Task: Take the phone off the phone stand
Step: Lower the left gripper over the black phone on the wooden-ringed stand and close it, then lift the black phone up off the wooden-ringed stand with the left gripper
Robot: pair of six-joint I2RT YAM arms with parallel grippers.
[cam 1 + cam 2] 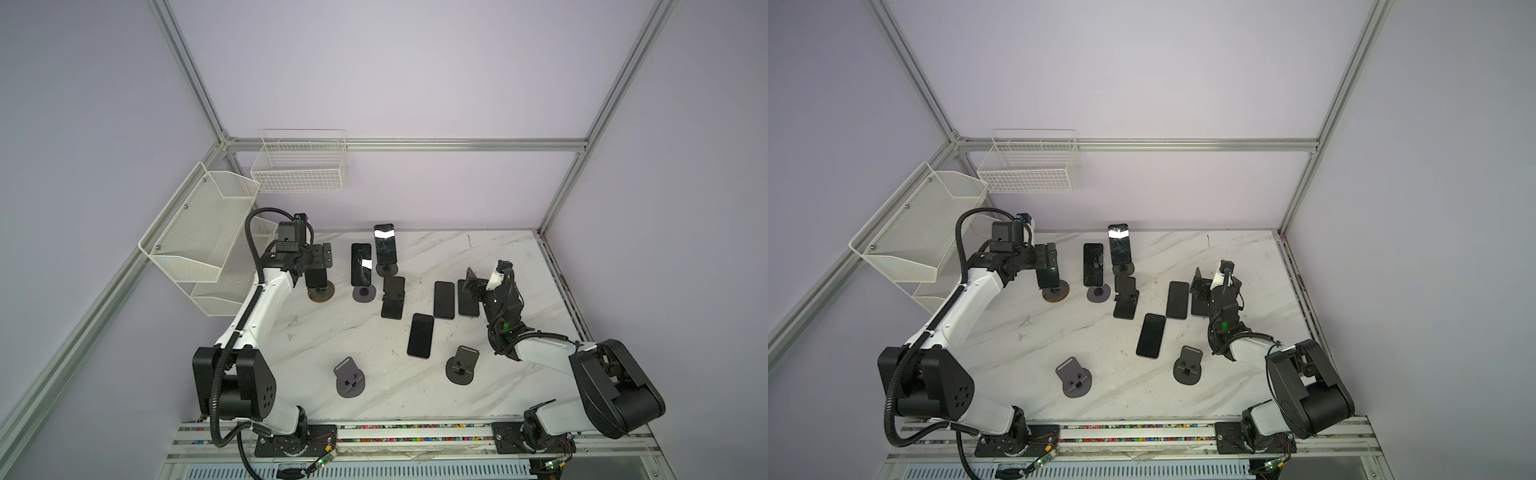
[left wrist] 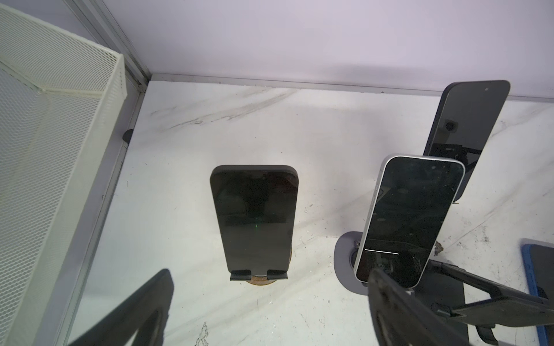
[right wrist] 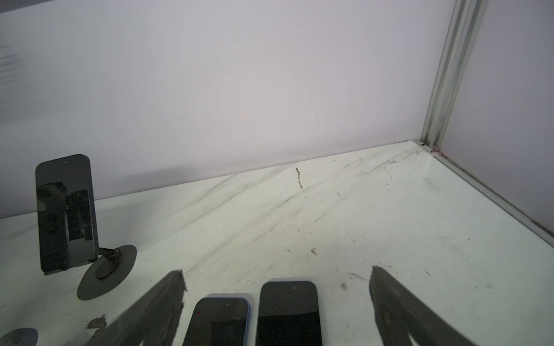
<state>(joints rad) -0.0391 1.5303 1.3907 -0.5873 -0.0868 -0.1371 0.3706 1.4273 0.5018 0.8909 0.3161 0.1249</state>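
a robotics lab cell: aluminium frame, plain walls, mounted arms.

Roomy on the rack side, pretty cramped on the other

The black phone on its round wooden-base stand has bare white marble table between it and the white mesh wall rack. On the opposite side a silver-edged phone on a grey disc stand stands near, with a dark upright phone behind that.

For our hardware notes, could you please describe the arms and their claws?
The left arm and right arm have white shells and black joints. The left claw and right claw are black. A black ribbed conduit follows the left arm.
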